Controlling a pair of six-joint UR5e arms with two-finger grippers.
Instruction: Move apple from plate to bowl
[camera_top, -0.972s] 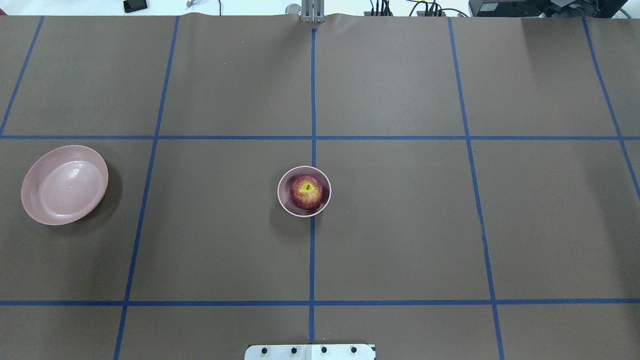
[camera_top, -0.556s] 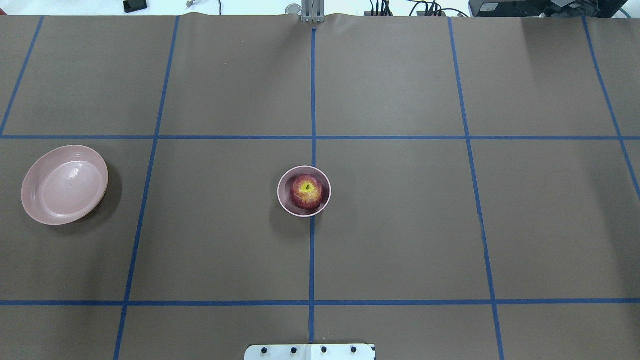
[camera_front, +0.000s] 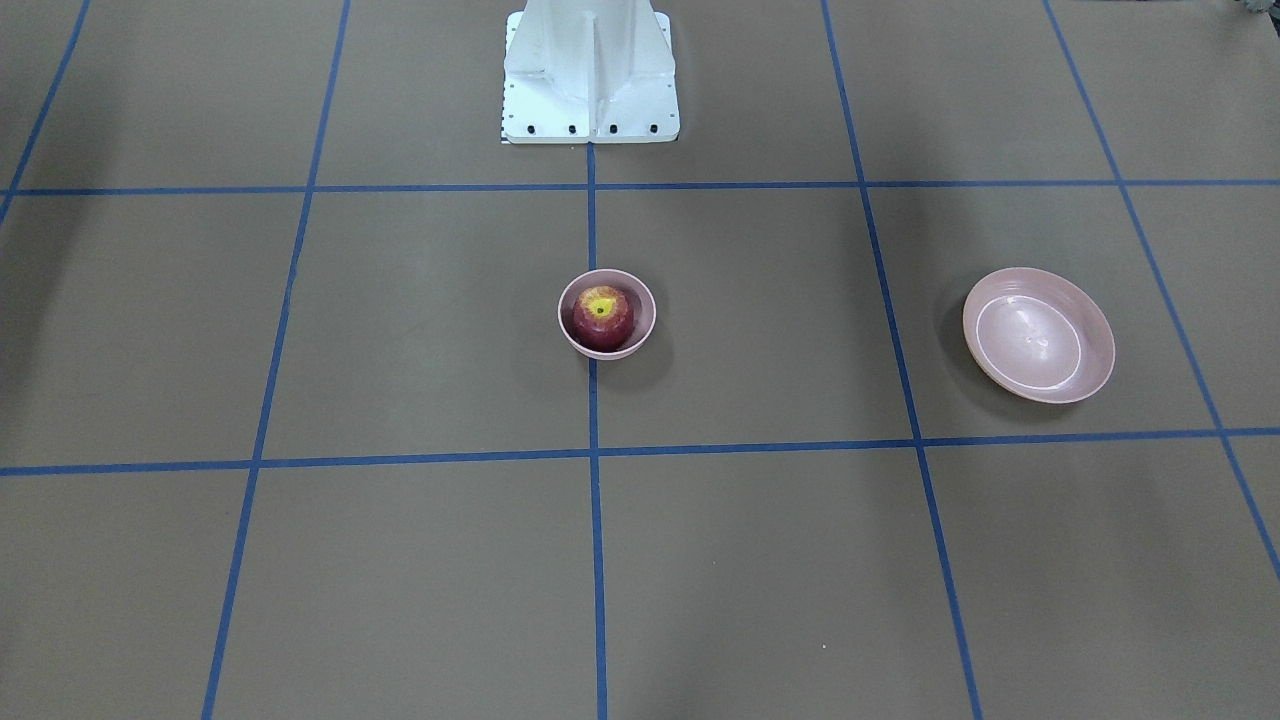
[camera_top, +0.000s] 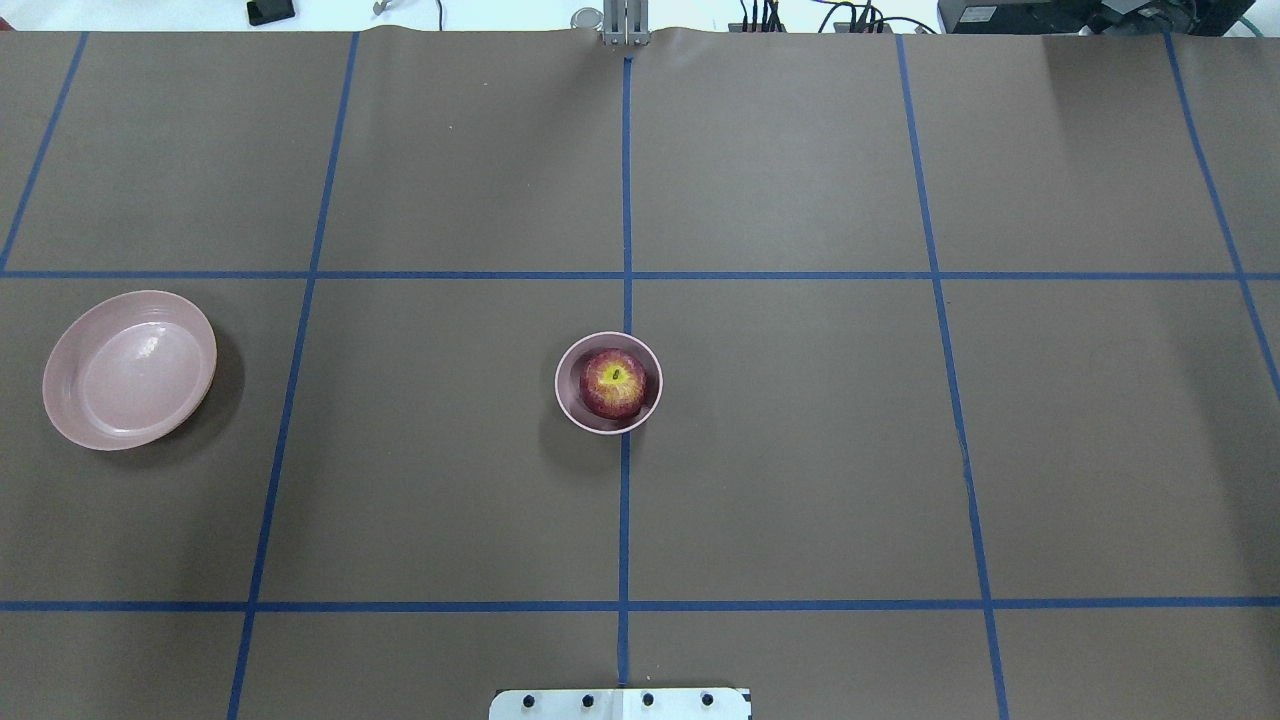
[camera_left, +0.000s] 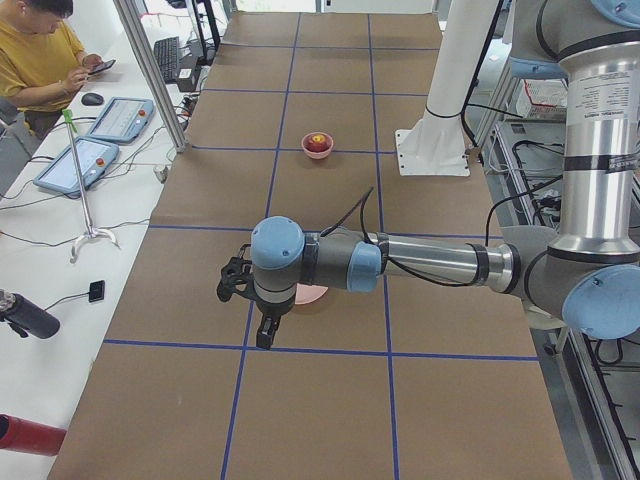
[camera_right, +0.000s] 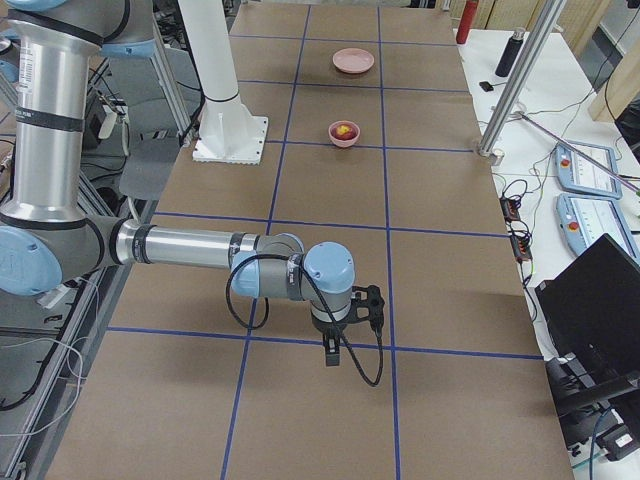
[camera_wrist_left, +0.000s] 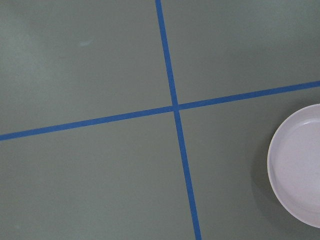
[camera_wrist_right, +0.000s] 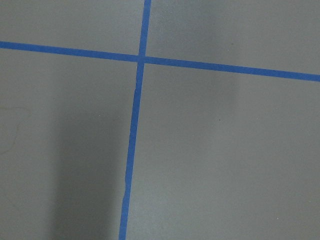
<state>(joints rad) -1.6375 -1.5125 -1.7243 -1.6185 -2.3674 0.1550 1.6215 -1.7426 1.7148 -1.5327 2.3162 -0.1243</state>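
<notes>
The desk (camera_top: 800, 450) is the biggest thing here. There is one. It is brown with blue tape lines.

Next come the two robot arms, each with one hand. The left hand (camera_left: 265, 330) hangs over the desk close to the plate, and its own camera sees the plate's edge. The right hand (camera_right: 332, 350) hangs over bare desk, far from the dishes. Both hands show only in the side views, and their fingers are wide apart. Neither one is holding anything that I can see.

There is one plate (camera_top: 128, 368). It is wide, flat and pink, and nothing lies on it. It sits far off to the robot's left.

There is one bowl (camera_top: 568, 388). It is small, deep and pink, and it sits in the middle of the desk on a blue line.

There is one apple (camera_top: 613, 383). It is inside the bowl, with its yellow stem end up. So the job looks done.

I think the apple is firm and light. Its skin is smooth, so it could slip, and it is round, so it could roll. A good place to hold it is across its fat middle, coming down from the top. The bowl is only a bit wider than the apple, so there is little room for fingers beside it.
</notes>
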